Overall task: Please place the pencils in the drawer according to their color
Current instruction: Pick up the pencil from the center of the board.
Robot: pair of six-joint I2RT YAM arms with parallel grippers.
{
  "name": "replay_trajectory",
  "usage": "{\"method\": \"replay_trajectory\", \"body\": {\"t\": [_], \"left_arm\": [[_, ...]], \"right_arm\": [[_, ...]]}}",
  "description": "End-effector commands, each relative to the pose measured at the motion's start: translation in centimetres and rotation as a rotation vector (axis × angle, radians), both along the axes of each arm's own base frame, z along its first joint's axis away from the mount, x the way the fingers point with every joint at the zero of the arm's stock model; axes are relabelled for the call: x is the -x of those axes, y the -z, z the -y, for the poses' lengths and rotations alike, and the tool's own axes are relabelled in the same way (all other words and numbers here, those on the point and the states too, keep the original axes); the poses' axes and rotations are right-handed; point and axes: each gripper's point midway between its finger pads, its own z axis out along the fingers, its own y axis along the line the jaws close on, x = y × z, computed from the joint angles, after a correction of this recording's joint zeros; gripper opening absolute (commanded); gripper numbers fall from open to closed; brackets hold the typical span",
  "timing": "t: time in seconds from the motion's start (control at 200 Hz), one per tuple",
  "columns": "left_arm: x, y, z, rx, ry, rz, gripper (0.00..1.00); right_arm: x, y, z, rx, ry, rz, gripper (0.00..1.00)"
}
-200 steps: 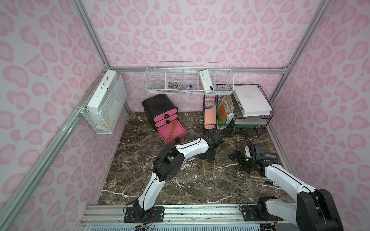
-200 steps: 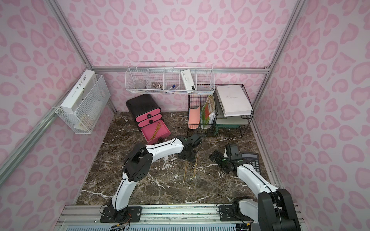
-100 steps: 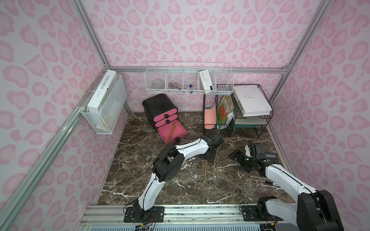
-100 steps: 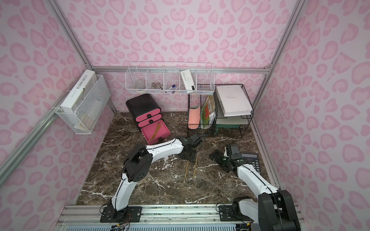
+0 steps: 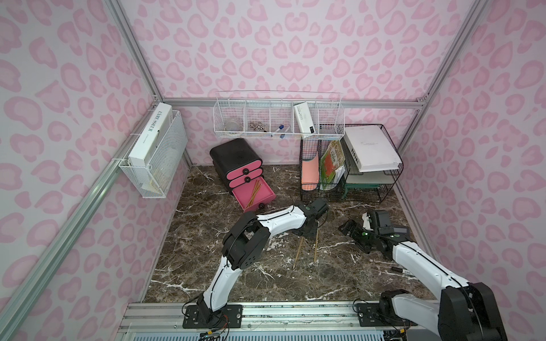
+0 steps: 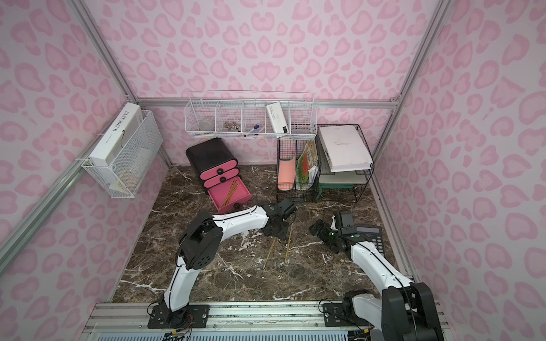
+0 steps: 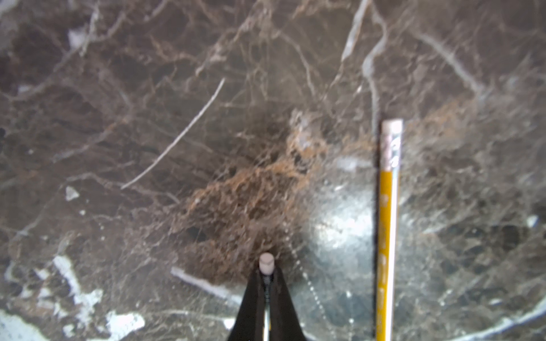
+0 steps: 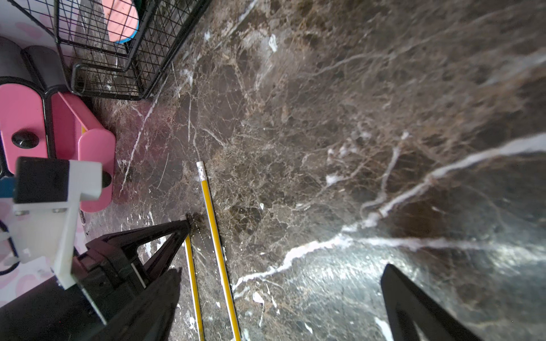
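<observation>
Pencil grip just made. Left claw [image 7: 267,276], part open a second back, now pinched tight on the eraser end of one yellow pencil [image 7: 266,262], with the pale eraser poking out just past the black fingertips. Same yellow pencil [image 5: 299,253] traceable in both top views as the slanted one running out from under the left wrist, the farther of the two from the right arm. No lift yet by the look of it: free near end swung to the left over the brown marble surface [image 5: 206,236] compared with half a second ago.

Second yellow pencil [image 7: 387,224] untouched, just beside the gripped one, roughly parallel and not touching it. Right claw [image 5: 351,231] unchanged: wide, holding nothing, parked near the calculator [image 6: 373,240] and well clear of the grasp.

Meaning for the task: pick secured, carry next. Bottom drawer [image 5: 267,193] of the black cabinet [image 5: 233,153] pulled out and already holding a bundle of yellow pencils [image 5: 254,192], so the likely home for this one by colour; upper two drawers shut. Grip set close to one end, so probable droop or swing of the long free length on lifting; worth a slow raise and a line-up along the drawer before release. After that, one more yellow left on the surface. No teal or black pencils made out in these views.
</observation>
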Motion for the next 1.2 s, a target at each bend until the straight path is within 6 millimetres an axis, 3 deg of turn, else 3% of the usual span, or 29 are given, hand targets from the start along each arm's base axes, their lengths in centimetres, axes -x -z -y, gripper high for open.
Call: {"method": "replay_trajectory", "body": {"t": [0.0,0.27,0.73,0.975,1.195], "left_arm": [[0.6,-1.0,-1.9,-0.063,0.073,-0.005,0.00],[-3.2,-6.5,-4.2,-0.052,0.151,0.184,0.00],[-16.0,-13.6,-11.2,-0.066,0.123,0.445,0.00],[-21.2,-14.5,-13.2,-0.103,0.144,0.531,0.00],[-24.6,-14.2,-15.4,-0.145,0.150,0.582,0.00]], "right_arm": [[-0.2,-0.3,-0.1,-0.004,-0.005,0.006,0.98],[-0.2,-0.1,-0.2,-0.008,-0.002,-0.002,0.98],[-0.4,0.0,-0.3,-0.016,0.005,-0.012,0.97],[-0.3,0.1,-0.3,-0.013,0.010,-0.024,0.97],[-0.1,0.2,-0.1,-0.006,0.013,-0.033,0.97]]}}
